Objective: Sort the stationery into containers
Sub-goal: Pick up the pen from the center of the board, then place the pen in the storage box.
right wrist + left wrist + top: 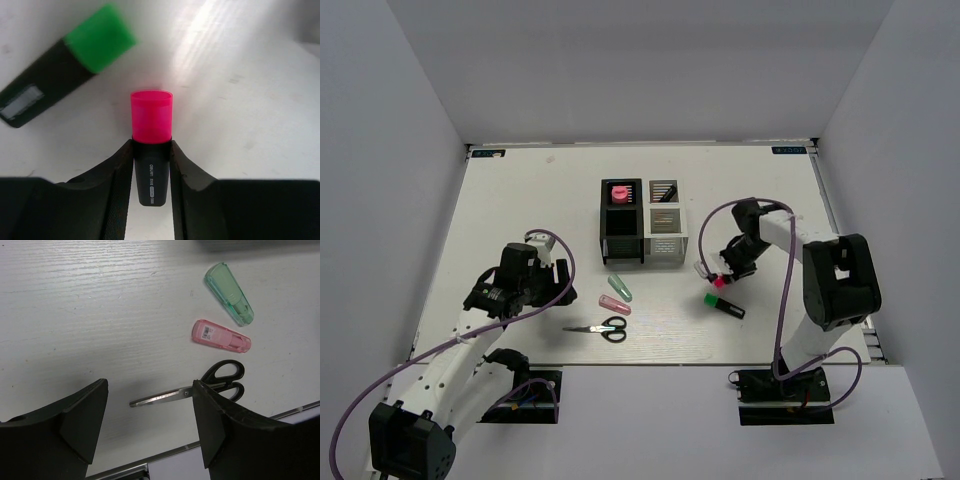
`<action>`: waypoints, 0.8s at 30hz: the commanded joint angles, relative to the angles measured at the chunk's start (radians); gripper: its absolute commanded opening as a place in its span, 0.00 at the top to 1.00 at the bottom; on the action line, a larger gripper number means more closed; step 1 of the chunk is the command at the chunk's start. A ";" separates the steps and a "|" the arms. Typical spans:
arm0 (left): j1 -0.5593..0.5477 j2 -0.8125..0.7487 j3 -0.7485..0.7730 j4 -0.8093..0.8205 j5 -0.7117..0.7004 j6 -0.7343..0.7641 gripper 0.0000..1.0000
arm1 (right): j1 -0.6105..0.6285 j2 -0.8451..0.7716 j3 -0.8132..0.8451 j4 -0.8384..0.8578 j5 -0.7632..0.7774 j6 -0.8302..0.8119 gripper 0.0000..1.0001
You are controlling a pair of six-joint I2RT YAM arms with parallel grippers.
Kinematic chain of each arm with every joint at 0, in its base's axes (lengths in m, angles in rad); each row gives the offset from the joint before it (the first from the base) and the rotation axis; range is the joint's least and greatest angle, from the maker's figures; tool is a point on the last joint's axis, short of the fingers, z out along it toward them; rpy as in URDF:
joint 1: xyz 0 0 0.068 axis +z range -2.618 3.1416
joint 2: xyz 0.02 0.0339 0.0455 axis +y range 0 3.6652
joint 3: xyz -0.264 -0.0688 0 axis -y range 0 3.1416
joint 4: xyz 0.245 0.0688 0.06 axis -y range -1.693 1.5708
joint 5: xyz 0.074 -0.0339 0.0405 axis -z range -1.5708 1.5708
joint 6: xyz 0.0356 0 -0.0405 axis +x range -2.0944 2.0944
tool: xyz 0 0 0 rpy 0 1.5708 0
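Top external view, left to right across the tabletop [520,200]. Left jaws: wide apart and empty, hanging over bare surface at the near left, with the scissors' blades showing on the table between them in the left wrist view. Black-handled scissors [220,377]: lying flat and closed near the front edge, blades pointing left, just right of the left jaws and untouched. Pink capsule [615,304] and pale green capsule [620,288]: loose side by side, just beyond the scissors and just in front of the containers. Containers: four slatted boxes in a tight square at centre. The far black box [607,205] holds the pink tube [619,193]. The near black box [620,243] shows no contents from this angle. The far white box [676,188] holds a dark stick-shaped item [666,191] too small to identify. The near white box [663,245] looks unfilled. Right jaws: narrowed onto the black barrel of the pink-capped highlighter [151,120], pressing on both sides with the cap pointing away. Whether it is off the surface cannot be told. Green-capped highlighter [60,80]: loose on the tabletop just beside it, at the near right. Step in hand, by judgement: picking up the pink-capped highlighter. The next move calls for a lift clear of the green one, then a carry left and far to a box, tipped to drop in.
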 commanded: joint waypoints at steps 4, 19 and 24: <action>0.005 0.006 0.025 -0.005 -0.004 0.010 0.21 | -0.001 -0.036 0.202 0.042 -0.201 0.408 0.87; 0.005 0.001 0.014 0.020 0.015 0.025 0.21 | 0.013 -0.003 0.613 0.642 -0.608 1.739 0.91; 0.005 0.021 0.009 0.022 0.018 0.030 0.21 | 0.028 0.122 0.607 1.050 -0.695 1.962 0.93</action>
